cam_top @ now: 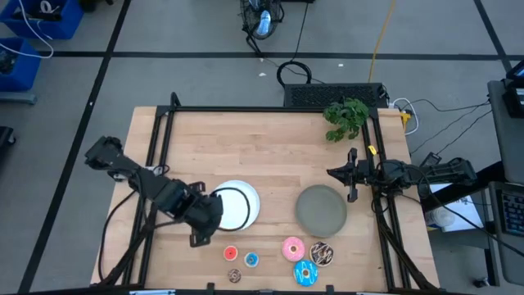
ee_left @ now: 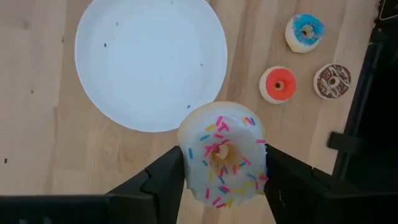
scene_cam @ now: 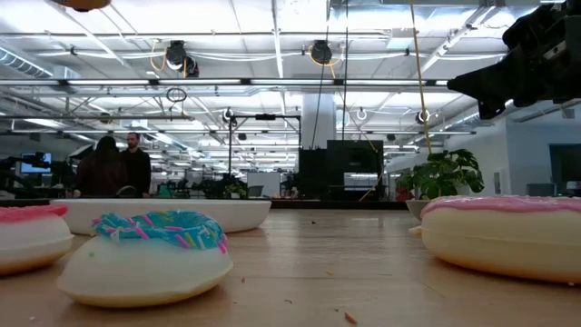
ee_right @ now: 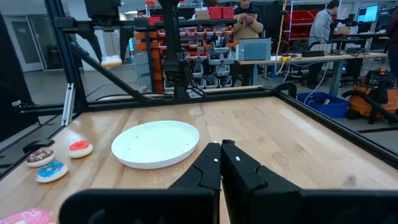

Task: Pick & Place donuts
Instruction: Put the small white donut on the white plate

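1. Left gripper (ee_left: 222, 180) is up above the table, just off the front-left edge of the white plate (cam_top: 246, 205), fingers (ee_left: 165, 180) closed onto a whitish sprinkled donut (ee_left: 222, 155), one finger against each side of it
2. That donut is clear of the table surface; from the left wrist view it overlaps the plate's near rim, plate itself has nothing on it
3. Right gripper (ee_right: 221, 165) sits at the right side of the table, beside the grey plate (cam_top: 321, 210), fingers pressed together with nothing between them
4. Rest of the donuts are along the front edge of the table: small red donut (cam_top: 230, 254), small blue donut (cam_top: 251, 260), small brown donut (cam_top: 234, 275) in front of the white plate
5. Bigger ones in front of the grey plate: pink donut (cam_top: 293, 248), chocolate sprinkled donut (cam_top: 321, 255), large blue donut (cam_top: 305, 274), all three bunched close, touching or nearly so
6. Low view has the blue sprinkled one and a pink one right up close to the lens
7. Green plant (cam_top: 346, 117) at the back right corner of the table
8. Two people (scene_cam: 116, 168) standing in the room beyond the table, well away from the arms
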You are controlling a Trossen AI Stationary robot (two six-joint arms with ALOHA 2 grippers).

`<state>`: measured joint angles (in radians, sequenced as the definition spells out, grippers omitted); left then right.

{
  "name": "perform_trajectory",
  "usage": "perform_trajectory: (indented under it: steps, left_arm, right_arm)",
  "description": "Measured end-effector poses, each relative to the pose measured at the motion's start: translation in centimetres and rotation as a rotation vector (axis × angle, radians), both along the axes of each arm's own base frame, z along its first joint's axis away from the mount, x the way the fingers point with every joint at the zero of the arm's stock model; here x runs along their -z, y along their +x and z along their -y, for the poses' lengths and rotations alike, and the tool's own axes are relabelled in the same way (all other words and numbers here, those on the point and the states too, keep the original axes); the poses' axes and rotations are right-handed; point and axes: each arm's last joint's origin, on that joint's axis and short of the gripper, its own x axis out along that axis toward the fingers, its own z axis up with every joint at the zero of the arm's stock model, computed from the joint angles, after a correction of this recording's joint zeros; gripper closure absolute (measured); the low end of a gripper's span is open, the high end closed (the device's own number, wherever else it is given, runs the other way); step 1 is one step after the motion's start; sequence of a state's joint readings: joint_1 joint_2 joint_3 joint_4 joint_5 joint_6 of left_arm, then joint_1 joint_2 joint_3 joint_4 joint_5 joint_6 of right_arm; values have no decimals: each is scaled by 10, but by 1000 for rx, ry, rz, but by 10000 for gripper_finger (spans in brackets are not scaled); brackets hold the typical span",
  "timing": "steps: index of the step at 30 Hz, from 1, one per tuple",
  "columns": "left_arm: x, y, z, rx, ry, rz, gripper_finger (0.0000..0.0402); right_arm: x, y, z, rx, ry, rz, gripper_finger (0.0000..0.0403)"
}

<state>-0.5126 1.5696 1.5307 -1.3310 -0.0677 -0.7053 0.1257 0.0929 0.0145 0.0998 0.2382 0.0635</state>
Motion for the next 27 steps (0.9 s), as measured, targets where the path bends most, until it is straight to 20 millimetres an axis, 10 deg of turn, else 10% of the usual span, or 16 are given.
perform_trajectory:
  steps: [27]
  left_arm:
    - [-1,42,-127,18,78,62,204]
  right_arm:
    - [0,0,0,1,-9,-1,403]
